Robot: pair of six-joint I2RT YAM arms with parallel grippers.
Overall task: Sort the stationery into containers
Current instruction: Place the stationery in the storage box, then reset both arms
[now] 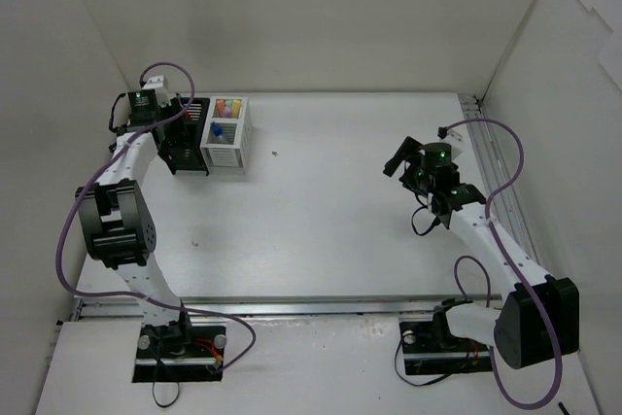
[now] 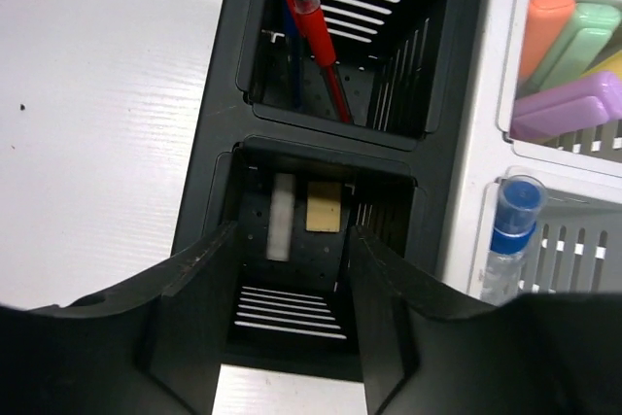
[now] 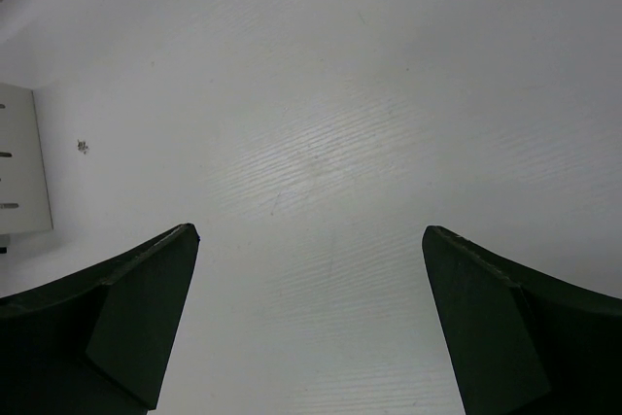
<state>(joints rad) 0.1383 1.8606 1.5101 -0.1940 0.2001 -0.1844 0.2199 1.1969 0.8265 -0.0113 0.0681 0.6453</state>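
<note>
The black organizer (image 1: pixel 185 148) and white organizer (image 1: pixel 226 135) stand joined at the back left. In the left wrist view the black organizer (image 2: pixel 219 157) holds a red pen (image 2: pixel 313 26) with a blue pen behind it in the far cell, and two erasers, one white (image 2: pixel 280 217) and one beige (image 2: pixel 324 206), in the near cell. The white organizer (image 2: pixel 478 182) holds orange, green and purple highlighters (image 2: pixel 573 104) and a blue-capped marker (image 2: pixel 509 230). My left gripper (image 2: pixel 292 240) is open and empty just above the erasers' cell. My right gripper (image 1: pixel 400 157) is open and empty over bare table.
White walls enclose the table on three sides. A metal rail (image 1: pixel 491 157) runs along the right edge. In the right wrist view the white organizer's corner (image 3: pixel 19 157) shows at far left, with a small speck (image 3: pixel 83 147) on the table beside it.
</note>
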